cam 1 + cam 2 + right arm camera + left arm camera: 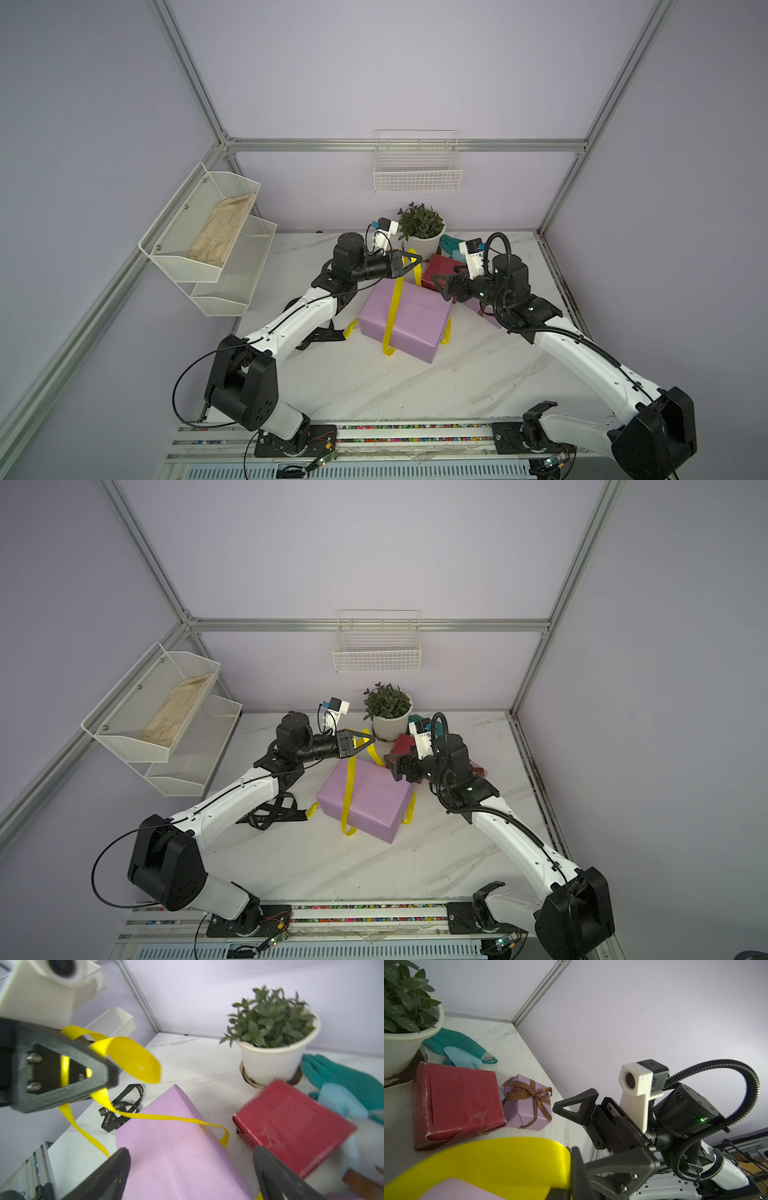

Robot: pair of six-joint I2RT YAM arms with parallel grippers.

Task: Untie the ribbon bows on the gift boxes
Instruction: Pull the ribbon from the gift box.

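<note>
A large lilac gift box [405, 324] lies mid-table with a yellow ribbon [392, 316] draped loosely over it. My left gripper [415, 261] is shut on a loop of that ribbon [135, 1059], lifted above the box's far edge. My right gripper [191, 1167] stands open just above the lilac box [176, 1147], nothing between its fingers. The red gift box [456, 1103] behind it carries no ribbon. Beside it is a small lilac box [527, 1109] with its brown bow [536, 1094] tied. A black lettered ribbon [274, 812] lies loose on the table.
A white flowerpot [422, 239] with a plant stands at the back, and a teal glove [451, 245] lies to its right. A wire basket [417, 166] hangs on the back wall. A white mesh shelf [208, 241] is mounted on the left wall.
</note>
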